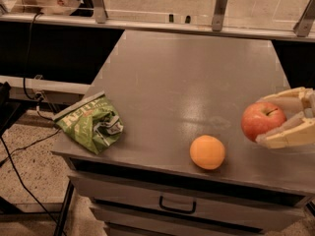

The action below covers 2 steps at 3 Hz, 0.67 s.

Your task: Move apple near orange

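We see the pincer clamped on the apple at the bench's right edge. The orange sits near, front-left of it. The green snack bag is well apart.

Cream pincer (two blocky, seemingly ribbed fingers) at right edge.

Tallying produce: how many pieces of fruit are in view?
2: the orange near the front edge; the apple right of it, in the gripper by the right edge.

We take this for a lab: steel desk with drawers, cables at 8 o'clock, tool at 3 o'clock gripping the apple.
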{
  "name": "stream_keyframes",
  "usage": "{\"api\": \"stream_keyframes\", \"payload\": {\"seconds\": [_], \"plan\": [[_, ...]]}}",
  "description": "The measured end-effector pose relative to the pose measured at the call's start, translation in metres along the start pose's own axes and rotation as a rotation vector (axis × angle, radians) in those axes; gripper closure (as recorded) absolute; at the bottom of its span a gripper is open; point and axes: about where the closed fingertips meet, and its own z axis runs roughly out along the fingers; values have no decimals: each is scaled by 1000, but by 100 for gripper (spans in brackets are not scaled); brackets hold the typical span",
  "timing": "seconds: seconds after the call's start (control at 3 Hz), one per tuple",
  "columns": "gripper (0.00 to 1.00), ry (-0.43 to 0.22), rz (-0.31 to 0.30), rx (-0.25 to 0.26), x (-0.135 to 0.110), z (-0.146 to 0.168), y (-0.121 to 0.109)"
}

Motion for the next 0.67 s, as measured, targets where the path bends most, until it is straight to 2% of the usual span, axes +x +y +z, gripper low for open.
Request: {"api": "stream_keyframes", "payload": {"seconds": [0.33, 0.67], "plan": [[100, 25, -27, 3, 13, 6, 18], [100, 12, -18, 6, 20, 11, 24]]}}
